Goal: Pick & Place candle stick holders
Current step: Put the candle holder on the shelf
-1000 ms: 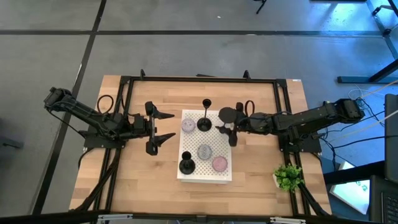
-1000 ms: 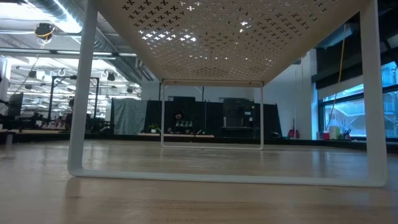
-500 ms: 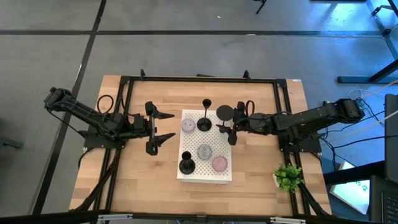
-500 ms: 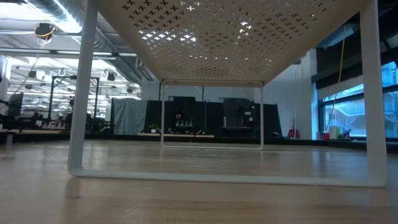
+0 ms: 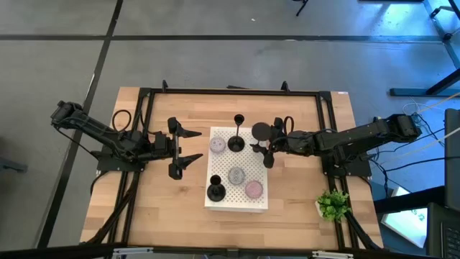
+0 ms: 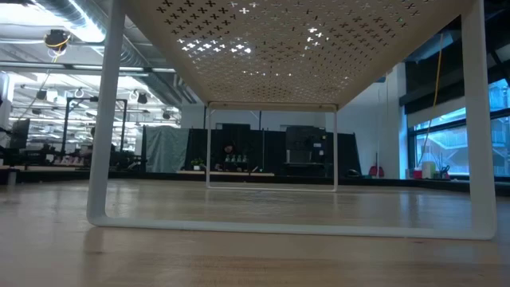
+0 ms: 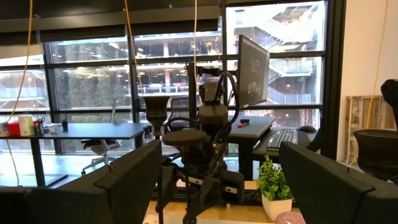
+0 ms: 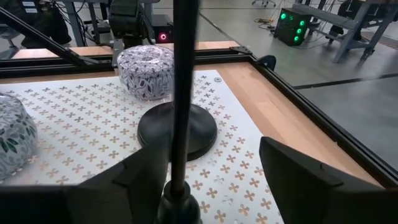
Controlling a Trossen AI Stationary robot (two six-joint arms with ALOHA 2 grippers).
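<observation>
A white perforated stand (image 5: 228, 160) sits mid-table. One black candle stick holder (image 5: 236, 142) stands upright on its far part by its round base (image 8: 199, 134). Another (image 5: 215, 191) stands at its near left corner. My right gripper (image 5: 267, 151) at the stand's right edge is shut on the third holder (image 5: 261, 132), whose round base is uppermost. Its thin stem (image 8: 183, 74) runs up between the fingers. My left gripper (image 5: 190, 146) hangs open to the left of the stand, with nothing between its fingers. My right gripper comes in about level from the table's right. It has the holder by its lower end, below the knob (image 8: 177, 206) on the stem. The place of contact lies under the wrist picture's edge. The holder stands roughly upright, upside down, its base disc (image 7: 185, 136) above the gripper.
Three round patterned jars (image 5: 218, 144) (image 5: 236, 175) (image 5: 253, 189) share the stand. A small green plant (image 5: 332, 205) sits at the near right. Black frame rails (image 5: 230, 91) border the table. The low view looks under the stand's top (image 6: 263, 48), between its legs.
</observation>
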